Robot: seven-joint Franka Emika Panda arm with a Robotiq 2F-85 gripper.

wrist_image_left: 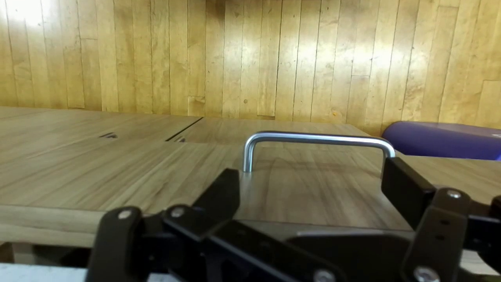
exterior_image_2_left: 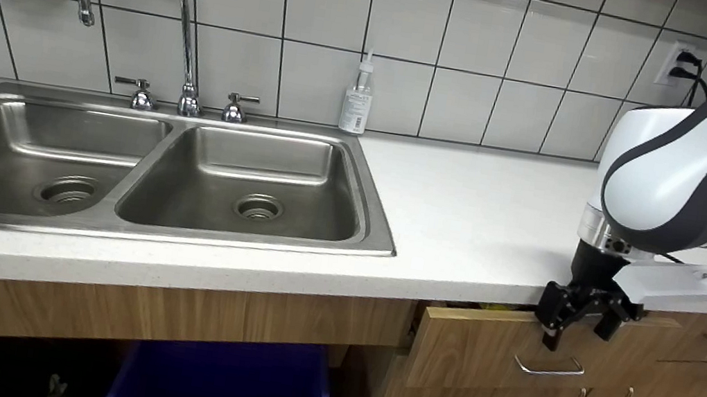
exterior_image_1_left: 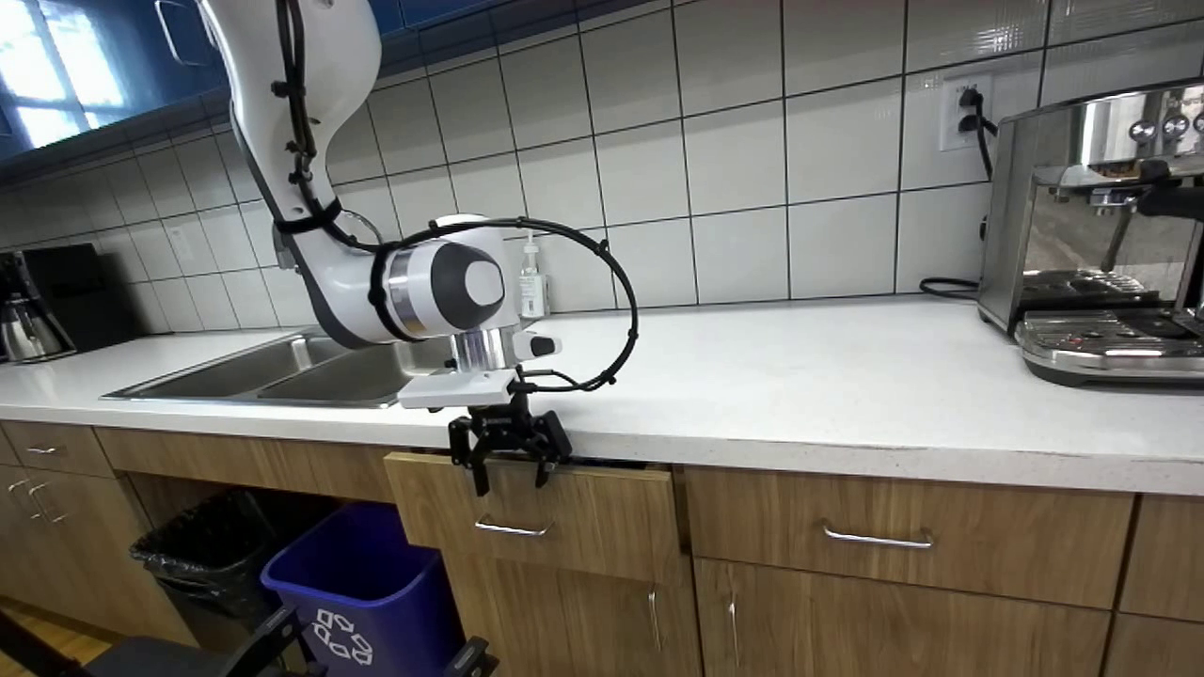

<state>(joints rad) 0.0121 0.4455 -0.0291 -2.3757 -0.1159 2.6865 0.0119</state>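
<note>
fingers: spread, pointing down before upper front of drawer; contact unclear | drawer: ajar | handle: on drawer front, apart from fingers | table: above drawer | blue bin: beside drawer

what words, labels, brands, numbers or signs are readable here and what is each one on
No word, brand or number is legible.
White recycling arrows: a sign without readable words, on the blue bin.
Printed label on the pump bottle: too small to read.
Any lettering on the gripper: too small to make out.
</note>
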